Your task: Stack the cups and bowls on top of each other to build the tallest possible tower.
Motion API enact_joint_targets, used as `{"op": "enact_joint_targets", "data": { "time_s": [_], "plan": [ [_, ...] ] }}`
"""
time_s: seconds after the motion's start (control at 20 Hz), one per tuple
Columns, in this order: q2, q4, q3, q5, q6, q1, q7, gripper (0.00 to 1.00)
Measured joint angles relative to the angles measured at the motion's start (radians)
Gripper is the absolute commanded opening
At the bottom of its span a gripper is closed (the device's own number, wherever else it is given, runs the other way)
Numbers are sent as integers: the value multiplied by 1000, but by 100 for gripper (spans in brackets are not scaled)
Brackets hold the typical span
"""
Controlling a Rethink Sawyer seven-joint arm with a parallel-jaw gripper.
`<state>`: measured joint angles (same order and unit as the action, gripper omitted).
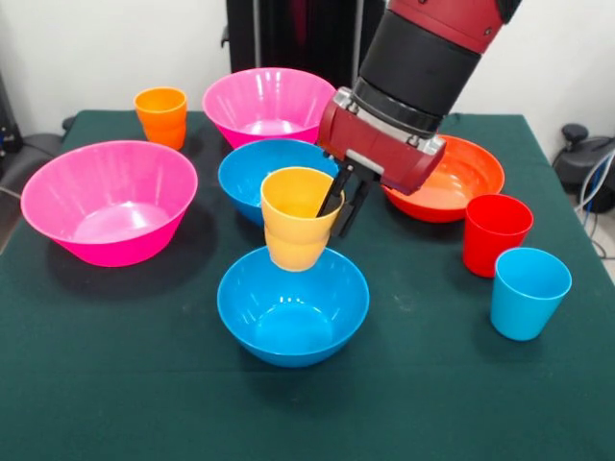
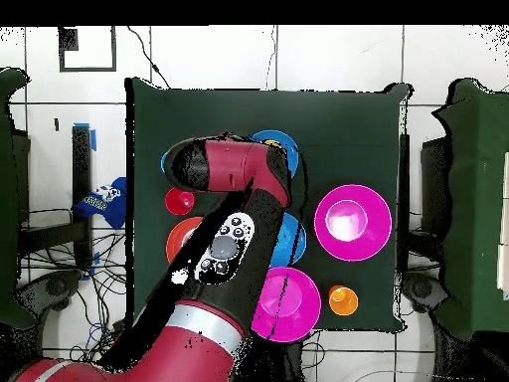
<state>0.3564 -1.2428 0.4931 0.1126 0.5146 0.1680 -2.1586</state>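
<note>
Gripper (image 1: 340, 204): clamped on rim of yellow plastic tumbler (image 1: 295, 230), one finger inside, one outside; the cup hangs over the near blue glossy bowl (image 1: 292, 305), base at its rim. Risk: off-centre release could tip the cup on the curved bowl floor. Contents: near blue bowl, large pink bowl (image 1: 109, 202), orange-red shallow bowl (image 1: 471, 173) appear empty.

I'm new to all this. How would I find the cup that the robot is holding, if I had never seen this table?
Start at the red and black arm coming down over the green table and follow it to its end effector. It grips the rim of a yellow cup, held over the near blue bowl. It is the only yellow cup, and the only one off the table.
</note>
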Motion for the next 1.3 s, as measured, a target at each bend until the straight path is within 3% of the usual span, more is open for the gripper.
{"op": "enact_joint_targets", "data": {
  "time_s": [0.45, 0.8, 1.3],
  "plan": [
    [-40, 0, -1, 0, -35, 0, 0, 0],
    [-86, 1, -1, 0, -155, 0, 0, 0],
    [-151, 6, -8, 2, -228, -4, 0, 0]
  ]
}}
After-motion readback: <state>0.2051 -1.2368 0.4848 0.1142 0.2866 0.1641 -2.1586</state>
